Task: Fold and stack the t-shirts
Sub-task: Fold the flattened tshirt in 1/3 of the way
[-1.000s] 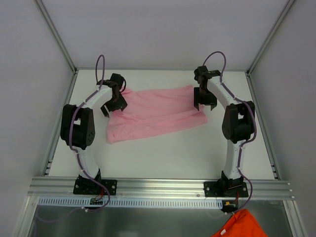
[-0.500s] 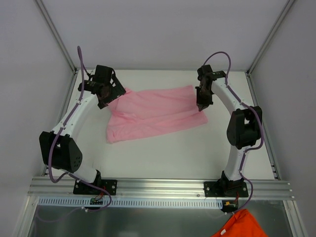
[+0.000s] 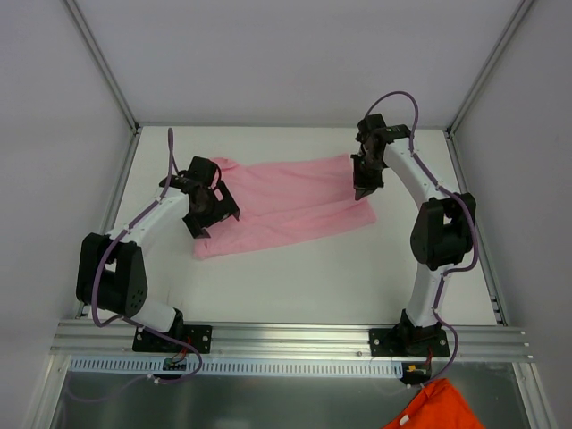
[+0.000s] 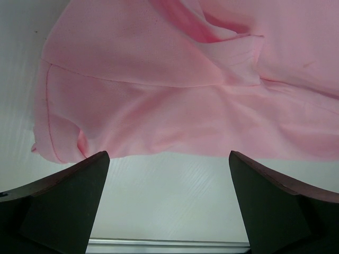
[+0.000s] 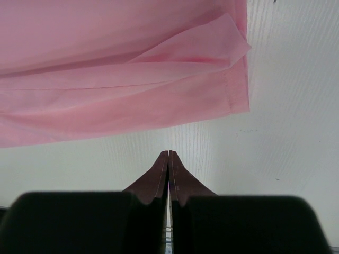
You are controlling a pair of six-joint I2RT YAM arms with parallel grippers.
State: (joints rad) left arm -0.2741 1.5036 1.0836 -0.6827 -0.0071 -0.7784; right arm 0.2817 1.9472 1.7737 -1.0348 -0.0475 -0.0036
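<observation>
A light pink t-shirt [image 3: 286, 206] lies folded lengthwise on the white table [image 3: 295, 277], running from near left to far right. My left gripper [image 3: 214, 219] hovers over its left end, jaws wide open and empty. In the left wrist view the shirt [image 4: 159, 95] with its sleeve hem fills the upper part, beyond the left gripper [image 4: 168, 154]. My right gripper [image 3: 362, 190] sits at the shirt's right edge, shut on nothing. In the right wrist view the shirt's hemmed corner [image 5: 233, 79] lies ahead of the closed right gripper [image 5: 168, 153], apart from it.
An orange cloth [image 3: 438, 407] lies below the table's front rail [image 3: 286, 340] at the near right. Grey walls and metal frame posts [image 3: 107, 71] enclose the table at left, right and back.
The left arm swung from the shirt's back-left corner toward the near side, and its jaws opened fully. The right gripper closed with nothing in it and stayed at the shirt's right edge.
</observation>
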